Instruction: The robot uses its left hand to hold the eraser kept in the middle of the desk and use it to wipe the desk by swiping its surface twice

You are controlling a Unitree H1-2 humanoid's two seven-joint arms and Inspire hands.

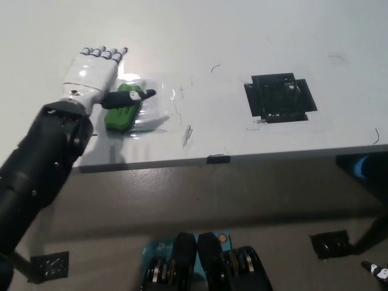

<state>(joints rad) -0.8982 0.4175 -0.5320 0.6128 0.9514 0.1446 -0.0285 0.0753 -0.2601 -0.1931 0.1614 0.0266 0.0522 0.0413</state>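
On the white desk [254, 36], toward its left side and near the front edge, we see a green eraser [123, 109] lying flat on a patch of clear tape [159, 103]. Its long axis runs on a slight diagonal, the far end pointing away from the robot and a little to the right, the near end angled back toward the desk's front edge and the left.

We find the white left hand [92, 74] just left of the eraser, back of the hand upward, its fingers [104, 53] stretched flat, side by side and pointing away from the robot. The dark thumb [127, 97] reaches out sideways to the right, across the upper part of the eraser, its tip past the eraser's right edge. Nothing is pinched: the hand is spread, and the fingers lie beside the eraser, not around it. We cannot tell whether the thumb presses on the eraser or only hangs over it.

Well to the right we note a black taped square [280, 97] on the desk, and a small black tab [219, 159] at the front edge.
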